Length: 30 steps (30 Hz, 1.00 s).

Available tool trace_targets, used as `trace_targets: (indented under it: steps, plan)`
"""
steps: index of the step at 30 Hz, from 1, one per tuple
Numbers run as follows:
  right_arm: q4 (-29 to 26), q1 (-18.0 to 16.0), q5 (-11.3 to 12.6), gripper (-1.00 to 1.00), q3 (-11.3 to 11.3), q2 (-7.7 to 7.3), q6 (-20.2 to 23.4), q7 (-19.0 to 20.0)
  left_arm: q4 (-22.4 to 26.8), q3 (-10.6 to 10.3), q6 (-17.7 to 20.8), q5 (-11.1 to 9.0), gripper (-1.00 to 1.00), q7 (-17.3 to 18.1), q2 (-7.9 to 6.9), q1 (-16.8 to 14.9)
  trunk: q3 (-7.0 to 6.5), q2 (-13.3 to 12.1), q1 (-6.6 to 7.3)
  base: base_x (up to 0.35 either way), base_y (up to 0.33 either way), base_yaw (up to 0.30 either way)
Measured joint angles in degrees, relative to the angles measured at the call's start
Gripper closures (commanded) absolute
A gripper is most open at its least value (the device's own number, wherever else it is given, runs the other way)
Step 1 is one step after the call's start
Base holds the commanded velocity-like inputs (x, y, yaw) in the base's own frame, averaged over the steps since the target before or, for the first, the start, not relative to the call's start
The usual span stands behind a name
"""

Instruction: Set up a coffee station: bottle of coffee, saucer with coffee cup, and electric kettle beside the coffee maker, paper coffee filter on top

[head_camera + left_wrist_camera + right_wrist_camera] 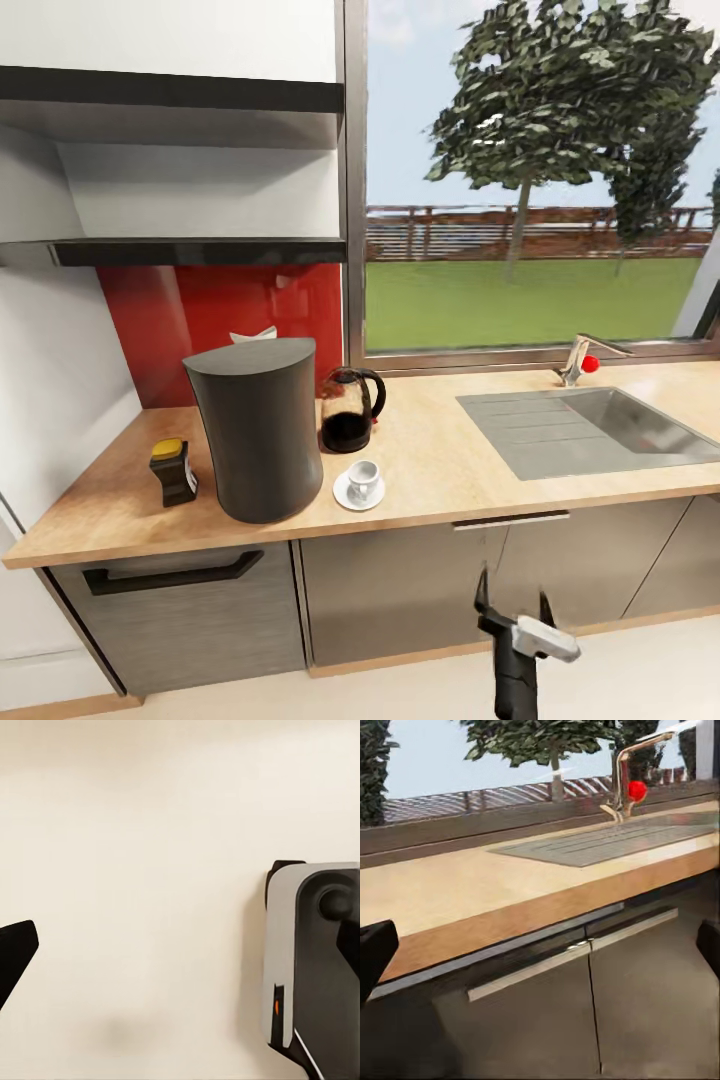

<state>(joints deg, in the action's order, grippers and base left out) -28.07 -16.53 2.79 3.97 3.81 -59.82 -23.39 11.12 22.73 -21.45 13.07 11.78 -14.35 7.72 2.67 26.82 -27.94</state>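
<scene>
The dark grey coffee maker stands on the wooden countertop. A white paper filter peeks out at the back of its top. To its left sits the coffee bottle with a yellow lid. The glass electric kettle stands just to its right, and in front of the kettle the white cup rests on its saucer. My right gripper is open and empty, low in front of the cabinets. My left gripper hangs open over the pale floor.
A steel sink and a faucet with a red knob lie at the counter's right. Two dark wall shelves hang above the coffee maker. Cabinet doors with a bar handle face my right gripper. Part of my base is beside the left gripper.
</scene>
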Motion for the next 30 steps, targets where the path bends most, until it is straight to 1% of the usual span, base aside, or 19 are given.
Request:
trace_targets:
  steps: [2, 3, 6, 7, 9, 10, 11, 12, 13, 14, 15, 16, 17, 18, 19, 21, 22, 24, 30]
  plan:
    - [0.94, 3.21, -0.07, -1.00, -0.03, 0.07, -0.01, 0.05, -0.22, -0.11, 0.00, 0.08, -1.00, 0.02, 0.00, 0.00, 0.00, 0.00, 0.00, 0.000, 0.000, 0.000]
    - [2.40, 3.86, -0.14, -1.00, -0.02, 0.08, -0.01, 0.07, -0.31, -0.15, -0.03, 0.09, -1.00, 0.02, 0.00, 0.00, 0.00, 0.00, 0.00, 0.000, 0.000, 0.000]
    - [10.22, 4.70, -0.10, -1.00, -0.06, 0.12, -0.02, 0.08, -0.53, -0.25, -0.03, 0.10, -1.00, 0.02, 0.00, 0.00, 0.00, 0.00, 0.00, 0.000, 0.000, 0.000]
    - [15.42, 4.90, -0.09, -1.00, -0.11, 0.22, -0.02, 0.05, -0.61, -0.28, -0.03, 0.09, -1.00, 0.03, 0.05, 0.01, 0.01, 0.00, 0.00, 0.000, 0.000, 0.000]
    - [19.74, 4.93, -0.21, -1.00, -0.10, 0.34, -0.03, 0.09, -0.67, -0.27, -0.01, 0.06, -1.00, 0.00, 0.04, 0.01, 0.00, 0.00, 0.00, 0.000, 0.000, 0.000]
    - [23.67, 4.97, -0.16, -1.00, -0.21, 0.42, -0.04, 0.08, -0.78, -0.28, 0.00, -0.01, -1.00, -0.03, 0.05, 0.01, 0.00, 0.00, 0.00, 0.000, 0.000, 0.000]
    - [24.83, 4.96, -0.34, -1.00, -0.04, 0.48, -0.05, 0.15, -1.00, -0.29, 0.00, -0.06, -1.00, -0.03, 0.06, 0.01, -0.01, 0.00, 0.00, 0.000, 0.000, 0.000]
    - [25.48, 4.97, -0.35, -1.00, -0.06, 0.57, 2.22, 0.17, -1.43, -0.32, 0.04, -0.12, -1.00, -0.05, 0.09, 0.01, -0.01, 0.00, 0.00, 0.000, 0.000, 0.000]
    - [25.88, 4.97, -0.34, -1.00, -0.09, 0.78, 7.46, 0.19, -2.03, -0.32, 0.07, -0.15, -1.00, -0.07, 0.17, 0.01, -0.01, 0.00, 0.00, 0.000, 0.000, 0.000]
    - [26.02, 4.97, -0.34, -1.00, -0.09, 0.89, 10.69, 0.20, -2.36, -0.30, 0.10, -0.14, -1.00, -0.10, 0.23, 0.01, -0.01, 0.00, 0.00, 0.000, 0.000, 0.000]
    - [26.32, 4.99, -0.11, -1.00, -0.32, 1.16, 24.68, 0.22, -3.53, -0.28, 0.22, -0.10, -1.00, -0.40, 0.36, 0.01, 0.00, 0.00, 0.00, 0.000, 0.000, 0.000]
    - [26.37, 4.99, 0.02, -1.00, -0.43, 1.32, 40.07, 0.47, -4.26, -0.24, 1.02, -0.09, -1.00, -1.28, 0.42, 0.01, 0.00, 0.00, 0.00, 0.000, 0.000, 0.000]
    - [26.30, 4.98, 0.02, -1.00, -0.36, 1.36, 48.27, 0.91, -4.47, -0.22, 2.15, -0.10, -1.00, -1.86, 0.46, 0.00, -0.01, 0.00, 0.00, 0.000, 0.000, 0.000]
    - [26.22, 4.98, 0.08, -1.00, -0.34, 1.38, 54.34, 1.60, -4.59, -0.25, 3.95, -0.10, -1.00, -2.36, 0.51, 0.00, -0.01, 0.00, 0.00, 0.000, 0.000, 0.000]
    - [26.21, 4.97, 0.17, -1.00, -0.37, 1.37, 59.11, 2.69, -4.65, -0.27, 6.38, -0.11, -1.00, -2.71, 0.57, 0.00, -0.01, 0.00, 0.00, 0.000, 0.000, 0.000]
    - [26.30, 4.94, 0.27, -1.00, -0.41, 1.38, 65.55, 6.10, -4.67, -0.34, 12.27, -0.13, -1.00, -3.04, 0.83, 0.01, -0.01, 0.00, 0.00, 0.000, 0.000, 0.000]
    - [26.28, 4.94, 0.30, -1.00, -0.43, 1.37, 68.97, 9.83, -4.65, -0.38, 17.57, -0.09, -1.00, -3.16, 1.04, 0.01, -0.01, 0.00, 0.00, 0.000, 0.000, 0.000]
    - [26.16, 4.94, 0.23, -1.00, -0.40, 1.36, 70.93, 13.27, -4.67, -0.41, 21.81, -0.03, -1.00, -3.30, 1.13, -0.01, -0.01, 0.00, 0.00, 0.000, 0.000, 0.000]
    - [25.51, 4.94, 0.01, -1.00, -0.32, 1.30, 71.89, 14.37, -4.72, -0.52, 23.36, 0.09, -1.00, -3.72, 1.16, -0.02, -0.01, 0.00, 0.00, 0.000, 0.000, 0.000]
